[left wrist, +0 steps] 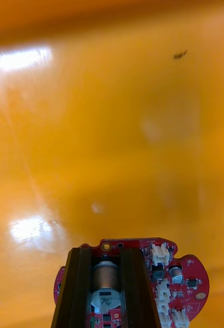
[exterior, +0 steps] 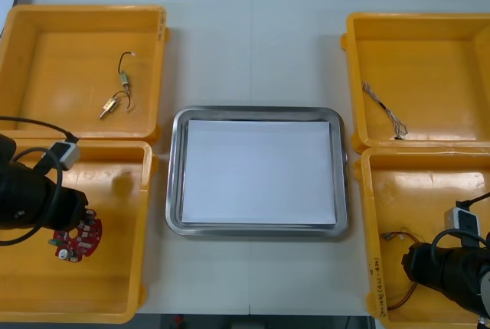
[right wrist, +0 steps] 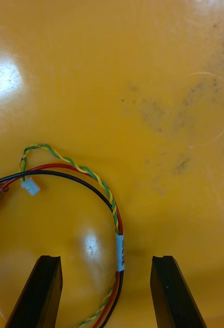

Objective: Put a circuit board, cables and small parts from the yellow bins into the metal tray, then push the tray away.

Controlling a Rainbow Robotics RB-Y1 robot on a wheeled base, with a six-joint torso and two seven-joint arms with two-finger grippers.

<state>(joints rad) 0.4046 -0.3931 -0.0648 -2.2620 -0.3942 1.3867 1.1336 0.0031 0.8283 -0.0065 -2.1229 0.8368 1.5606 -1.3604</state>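
A round red circuit board [exterior: 76,239] is held up off the floor of the near-left yellow bin [exterior: 115,298]. My left gripper [exterior: 67,229] is shut on it. In the left wrist view the gripper [left wrist: 107,254] clamps a metal cylinder at the middle of the circuit board [left wrist: 181,277] between its fingers [left wrist: 78,287]. My right gripper [exterior: 413,262] hangs low in the near-right bin [exterior: 429,191], open. Its fingers [right wrist: 40,292] straddle a red and yellow cable [right wrist: 119,251] bundled with black wire, without touching it. The cable [exterior: 398,237] curls on the bin floor. The metal tray [exterior: 259,115], white inside, sits between the bins.
Small metal parts [exterior: 119,93] lie in the far-left bin [exterior: 46,30]. A thin twisted cable [exterior: 385,111] lies in the far-right bin [exterior: 444,46]. Bare table runs beyond the tray and along the front edge.
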